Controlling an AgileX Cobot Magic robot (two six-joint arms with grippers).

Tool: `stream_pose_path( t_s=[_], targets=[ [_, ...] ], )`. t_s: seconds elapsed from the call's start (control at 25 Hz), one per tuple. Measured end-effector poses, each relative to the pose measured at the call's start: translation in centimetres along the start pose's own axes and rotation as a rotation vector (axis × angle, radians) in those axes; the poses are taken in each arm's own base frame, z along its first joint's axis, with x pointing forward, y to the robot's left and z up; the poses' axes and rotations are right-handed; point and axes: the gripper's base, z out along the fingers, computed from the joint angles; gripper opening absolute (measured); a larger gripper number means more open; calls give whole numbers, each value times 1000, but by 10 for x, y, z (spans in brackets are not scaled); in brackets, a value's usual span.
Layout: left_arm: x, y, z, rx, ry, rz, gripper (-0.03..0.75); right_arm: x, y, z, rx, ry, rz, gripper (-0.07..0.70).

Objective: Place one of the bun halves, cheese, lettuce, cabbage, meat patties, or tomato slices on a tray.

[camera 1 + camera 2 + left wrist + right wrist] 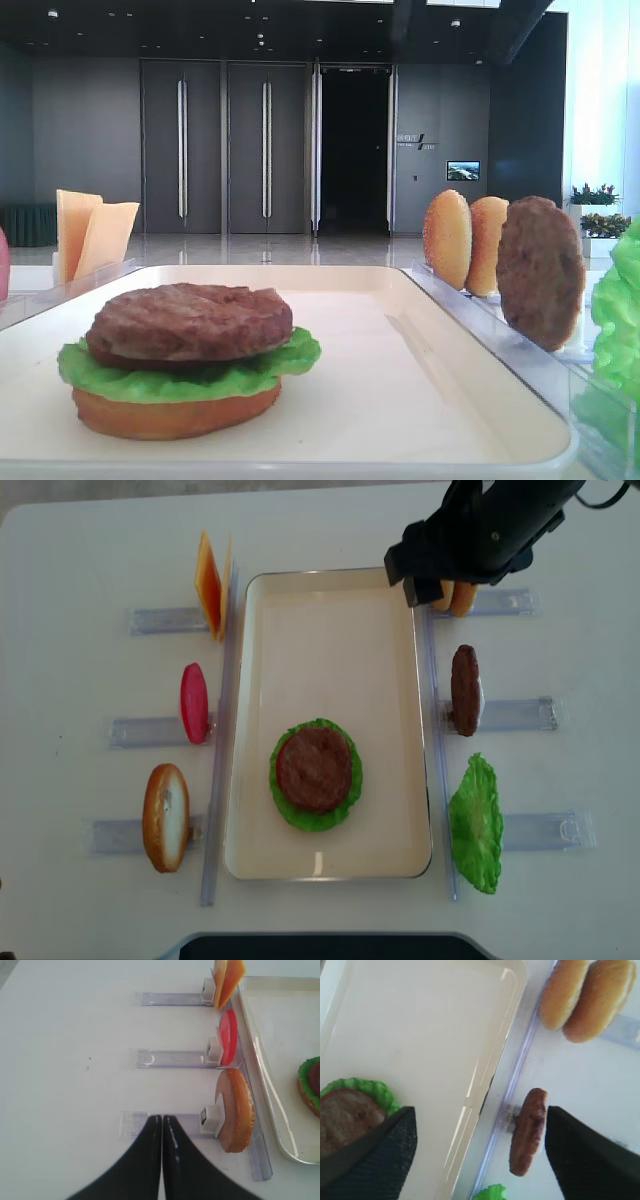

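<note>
Cream tray (400, 730) holds bun, lettuce, patty; right gripper (480, 1155) gapes empty beside it; left gripper (162, 1130) closed, empty. Next: fetch cheese (210, 585).

a dim hall with dark grey walls (85, 130) and tall double doors (225, 148) stands beyond a white table (70, 560). the polished floor (250, 248) shines; potted plants (598, 222) sit by a bright window (600, 90).
</note>
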Motion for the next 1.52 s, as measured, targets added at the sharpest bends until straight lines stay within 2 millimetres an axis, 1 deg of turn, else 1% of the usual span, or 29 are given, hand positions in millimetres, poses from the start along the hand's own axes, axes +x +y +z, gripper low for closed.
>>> stream_pose_path(
  t_s=[0.12,0.2,0.32,0.44,0.6,0.72,0.84,1.0,1.12,1.24,1.36,1.52],
  targets=[
    [0,0,0,0,0,0,-4,-8,-3,-15,46,-22,3,536],
    [0,0,0,0,0,0,-4,-10,-6,-22,75,-31,10,536],
    [0,0,0,0,0,0,-4,-12,-21,-25,118,-18,44,536],
    [0,0,0,0,0,0,-4,-15,-55,-27,162,-7,143,535],
    [0,0,0,0,0,0,-4,-13,-116,-33,235,-12,314,535],
    [0,0,0,0,0,0,-4,-6,-159,-41,288,-18,439,535],
    [0,0,0,0,0,0,-3,3,-192,-48,329,-23,535,535],
    [0,0,0,0,0,0,-3,18,-227,-58,379,-23,616,535],
    [0,0,0,0,0,0,-3,27,-245,-64,404,-22,655,535],
    [0,0,0,0,0,0,-3,31,-252,-66,417,-14,645,535],
    [0,0,0,0,0,0,-3,31,-250,-68,406,-10,582,535],
    [0,0,0,0,0,0,-3,28,-242,-76,349,-49,491,535]
  ],
)
